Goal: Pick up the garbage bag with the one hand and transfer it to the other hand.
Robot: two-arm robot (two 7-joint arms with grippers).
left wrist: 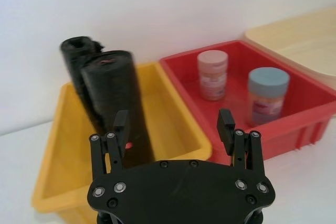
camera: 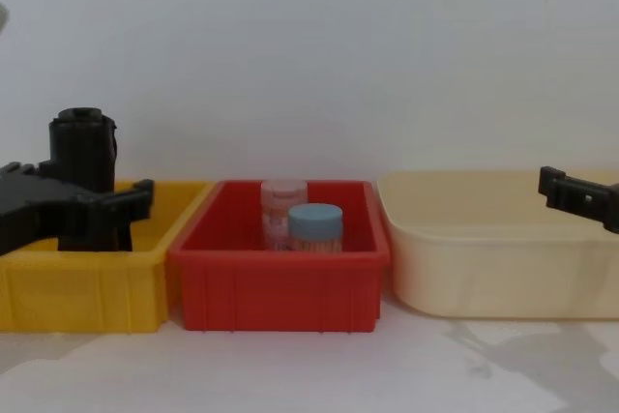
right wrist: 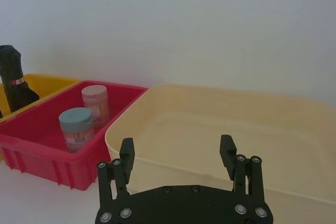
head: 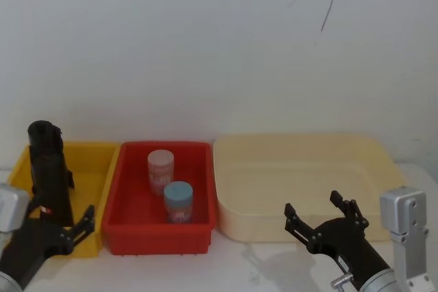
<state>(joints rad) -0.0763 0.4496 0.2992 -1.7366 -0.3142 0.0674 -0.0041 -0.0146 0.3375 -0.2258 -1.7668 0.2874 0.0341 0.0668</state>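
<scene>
Steer the wide-open, empty left gripper (left wrist: 174,121) past the red-marked roll (left wrist: 113,103), straddle the garbage bag (left wrist: 73,59) at the frame's left, squeeze; keep the open, empty right gripper (head: 312,204) parked lower right.

I count three bins: yellow bin (head: 94,165) left, red bin (head: 130,193) middle, cream bin (head: 301,169) right. Two jars, pink jar (head: 161,165) and blue jar (head: 178,200). Two black rolls, near roll (left wrist: 113,103) and far roll (left wrist: 73,56).
</scene>
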